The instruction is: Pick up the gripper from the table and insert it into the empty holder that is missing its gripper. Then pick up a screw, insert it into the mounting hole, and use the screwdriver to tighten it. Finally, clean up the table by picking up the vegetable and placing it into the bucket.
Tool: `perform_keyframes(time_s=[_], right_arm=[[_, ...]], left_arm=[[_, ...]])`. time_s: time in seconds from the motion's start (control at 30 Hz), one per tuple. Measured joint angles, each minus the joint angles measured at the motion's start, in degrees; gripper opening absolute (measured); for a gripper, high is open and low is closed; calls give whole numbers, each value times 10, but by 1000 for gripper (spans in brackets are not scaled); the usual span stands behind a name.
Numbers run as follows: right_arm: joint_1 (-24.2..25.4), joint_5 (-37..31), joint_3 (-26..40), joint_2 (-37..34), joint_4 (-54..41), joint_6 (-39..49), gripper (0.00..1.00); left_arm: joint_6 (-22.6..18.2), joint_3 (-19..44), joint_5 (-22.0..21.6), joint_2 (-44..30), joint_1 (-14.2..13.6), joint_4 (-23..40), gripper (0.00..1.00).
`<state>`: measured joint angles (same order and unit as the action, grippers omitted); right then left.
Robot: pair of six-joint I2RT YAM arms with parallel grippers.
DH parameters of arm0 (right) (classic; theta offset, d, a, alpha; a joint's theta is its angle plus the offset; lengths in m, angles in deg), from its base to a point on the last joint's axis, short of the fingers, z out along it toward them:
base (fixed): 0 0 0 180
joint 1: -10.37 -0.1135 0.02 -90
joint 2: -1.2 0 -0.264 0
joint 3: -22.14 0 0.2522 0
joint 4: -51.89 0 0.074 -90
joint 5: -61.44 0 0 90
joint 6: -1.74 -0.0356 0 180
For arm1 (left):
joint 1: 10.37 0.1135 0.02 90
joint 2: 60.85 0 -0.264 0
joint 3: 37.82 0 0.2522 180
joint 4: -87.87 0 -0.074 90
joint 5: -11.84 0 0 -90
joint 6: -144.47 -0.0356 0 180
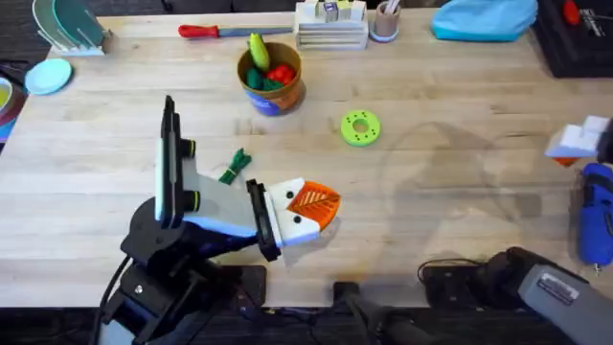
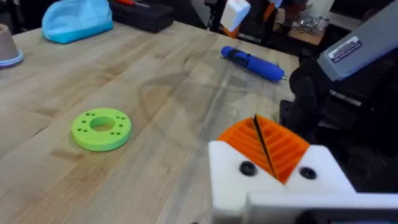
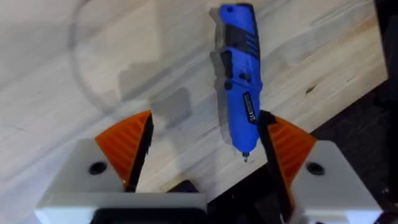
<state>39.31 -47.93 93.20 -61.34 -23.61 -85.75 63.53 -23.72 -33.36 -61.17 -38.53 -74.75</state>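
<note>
Overhead, bucket (image 1: 271,81) holding corn-like toy (image 1: 258,50), tomato-like toy (image 1: 281,73)

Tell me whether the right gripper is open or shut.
Open: the right gripper has its orange pads spread wide, the screwdriver lying between them.

The overhead camera looks down and forward across the table (image 1: 431,192). The left wrist camera looks low along it; the right wrist camera looks down closely. All share the screwdriver (image 1: 596,222) (image 2: 252,62) (image 3: 239,74).
</note>
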Motion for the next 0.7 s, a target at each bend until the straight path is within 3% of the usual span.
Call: perform_keyframes(time_s=[0.37,0.7], right_arm=[[158,82,0,-105,36,167,992],[239,93,0,-167,108,230,991]], left_arm=[[0,0,0,0,0,0,8],[0,0,0,0,0,0,8]])
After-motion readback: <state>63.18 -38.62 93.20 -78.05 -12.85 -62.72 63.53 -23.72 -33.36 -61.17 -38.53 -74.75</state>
